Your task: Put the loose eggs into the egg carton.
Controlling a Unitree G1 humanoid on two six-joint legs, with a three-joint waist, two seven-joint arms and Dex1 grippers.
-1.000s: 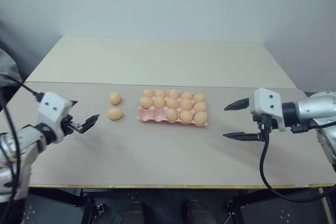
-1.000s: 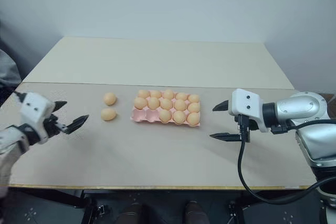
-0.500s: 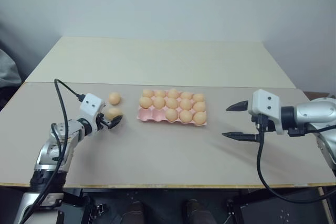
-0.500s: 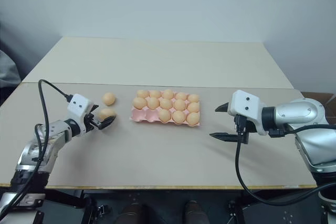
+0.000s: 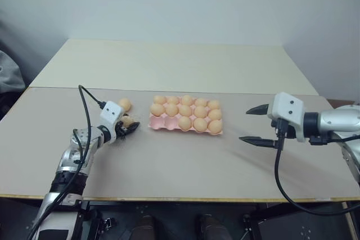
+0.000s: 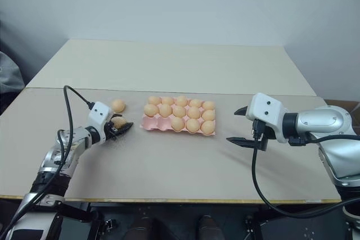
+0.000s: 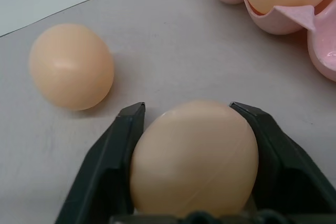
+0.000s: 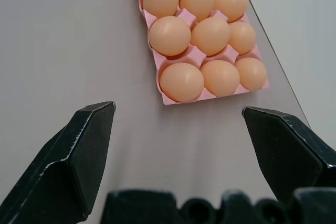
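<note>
We see our left tool closed around one loose egg low over the desk, its two black fingers pressed against the egg's sides. A second loose egg lies on the desk just beside the held one, apart from it and on its far side in the head views. The pink egg carton sits near the middle of the desk, just to the right of our left tool, with most of its cups filled; the two cups at its front left corner look empty. Our right tool hovers well to the right of the carton, its fingers spread wide and holding nothing.
</note>
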